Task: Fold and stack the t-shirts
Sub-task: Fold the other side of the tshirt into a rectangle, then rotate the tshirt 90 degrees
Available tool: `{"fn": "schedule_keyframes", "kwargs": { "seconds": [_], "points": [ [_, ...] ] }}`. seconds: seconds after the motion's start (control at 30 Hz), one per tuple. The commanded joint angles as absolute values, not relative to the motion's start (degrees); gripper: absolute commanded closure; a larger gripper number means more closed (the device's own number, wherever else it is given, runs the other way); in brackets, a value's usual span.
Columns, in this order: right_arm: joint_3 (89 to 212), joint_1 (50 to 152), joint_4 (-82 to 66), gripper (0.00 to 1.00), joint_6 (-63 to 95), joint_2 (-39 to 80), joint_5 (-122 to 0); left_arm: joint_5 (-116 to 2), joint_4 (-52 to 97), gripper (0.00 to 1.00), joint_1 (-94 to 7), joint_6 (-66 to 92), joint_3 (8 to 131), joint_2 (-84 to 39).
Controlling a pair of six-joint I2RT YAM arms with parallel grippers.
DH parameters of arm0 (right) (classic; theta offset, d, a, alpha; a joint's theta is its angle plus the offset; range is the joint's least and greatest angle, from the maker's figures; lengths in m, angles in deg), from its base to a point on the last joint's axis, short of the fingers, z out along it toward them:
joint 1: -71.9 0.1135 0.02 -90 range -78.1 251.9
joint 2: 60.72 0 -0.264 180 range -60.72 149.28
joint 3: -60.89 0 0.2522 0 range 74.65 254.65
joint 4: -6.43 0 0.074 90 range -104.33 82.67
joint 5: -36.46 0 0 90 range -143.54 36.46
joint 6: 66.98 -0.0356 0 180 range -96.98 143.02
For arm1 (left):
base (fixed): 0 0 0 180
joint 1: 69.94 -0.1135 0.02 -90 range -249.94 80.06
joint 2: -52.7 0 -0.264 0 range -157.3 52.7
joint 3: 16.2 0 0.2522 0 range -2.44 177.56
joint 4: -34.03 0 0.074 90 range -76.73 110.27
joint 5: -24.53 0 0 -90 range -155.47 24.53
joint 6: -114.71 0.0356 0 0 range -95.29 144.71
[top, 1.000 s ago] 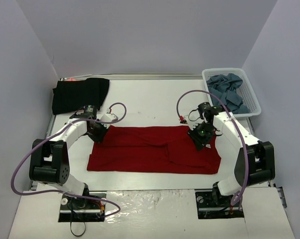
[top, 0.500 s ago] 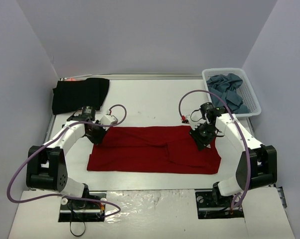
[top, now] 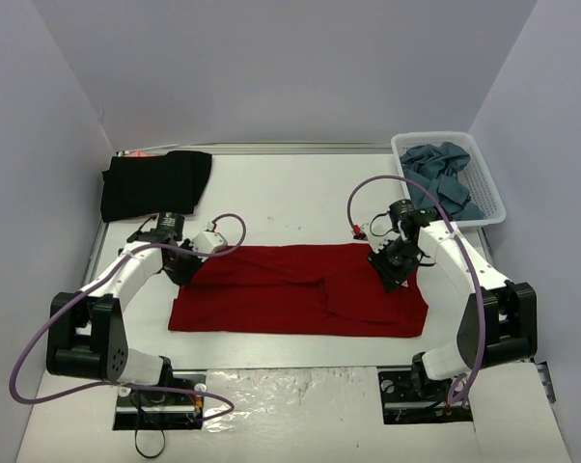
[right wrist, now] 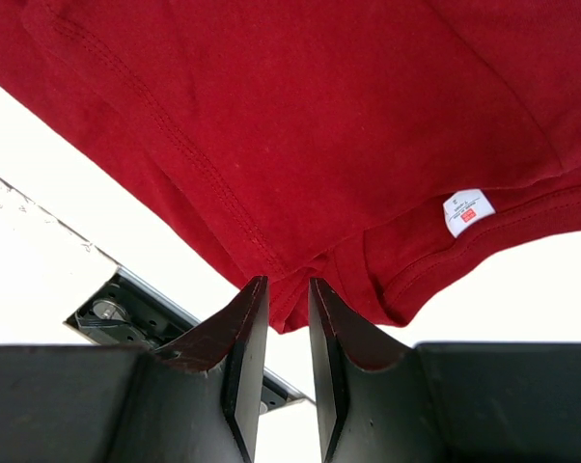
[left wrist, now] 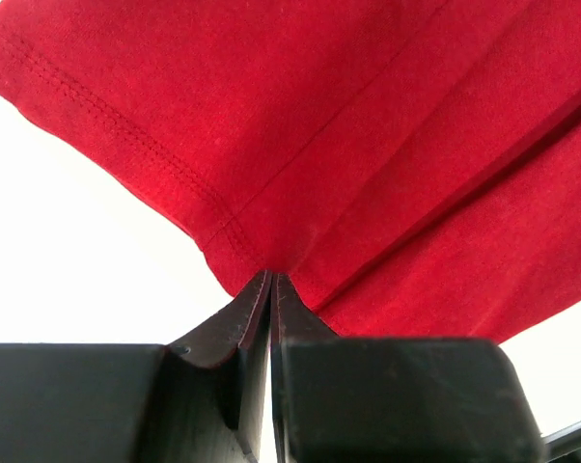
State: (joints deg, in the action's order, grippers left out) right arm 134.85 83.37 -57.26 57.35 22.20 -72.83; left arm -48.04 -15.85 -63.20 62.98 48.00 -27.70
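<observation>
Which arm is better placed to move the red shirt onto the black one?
Left, probably. The black shirt lies in the far-left corner, just beyond the left tool, which is clamped on the red shirt's far-left corner. The right tool is open over the opposite end, on the basket's side.

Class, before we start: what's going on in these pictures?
Two robot arms are working on a dark red t-shirt spread flat on the table. The left gripper pinches its far left corner and the right gripper is open over its right end, holding nothing. A black t-shirt lies at the far left, and blue-grey ones sit in the white basket.
</observation>
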Motion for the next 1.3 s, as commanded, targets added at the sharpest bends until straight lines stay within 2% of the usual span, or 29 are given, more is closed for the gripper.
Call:
{"fn": "schedule_keyframes", "kwargs": {
  "seconds": [0.0,0.27,0.37,0.43,0.53,0.6,0.7,0.73,0.77,0.97,1.27],
  "points": [
    [134.06,82.80,-59.19,0.80,56.86,21.37,-71.65,-48.60,-16.82,0.97,-62.91,64.88,47.14,-25.08],
    [133.71,82.54,-58.92,0.78,56.59,21.28,-71.47,-47.98,-16.29,0.97,-62.73,65.23,45.99,-25.87],
    [133.18,82.54,-58.66,0.76,56.51,21.55,-71.29,-47.98,-15.59,0.86,-62.38,65.06,45.73,-26.49],
    [132.92,82.45,-58.66,0.76,56.42,21.55,-71.21,-48.07,-16.11,0.87,-61.60,65.32,45.90,-27.10],
    [132.74,82.45,-58.57,0.76,56.42,21.72,-71.21,-47.37,-17.51,0.96,-60.80,66.37,45.99,-27.19],
    [132.92,82.45,-58.57,0.76,56.33,21.72,-71.03,-45.79,-20.05,0.97,-60.71,67.60,46.86,-26.49],
    [133.09,82.54,-58.75,0.84,56.15,22.07,-70.85,-42.54,-22.17,0.98,-60.71,68.31,48.27,-22.46],
    [133.18,82.45,-58.84,0.95,56.15,22.34,-70.59,-41.57,-22.53,0.97,-60.71,68.05,48.71,-21.75],
    [133.18,82.45,-58.75,0.99,56.15,23.21,-69.81,-41.04,-22.97,0.97,-60.71,67.96,49.33,-21.05],
    [134.23,82.36,-57.87,1.00,57.38,29.71,-68.83,-41.47,-22.54,0.97,-60.62,62.96,53.72,-19.46],
    [139.15,81.75,-55.94,1.00,58.26,40.17,-68.48,-46.57,-17.00,0.98,-60.71,56.45,53.64,-19.81]
  ]
}}
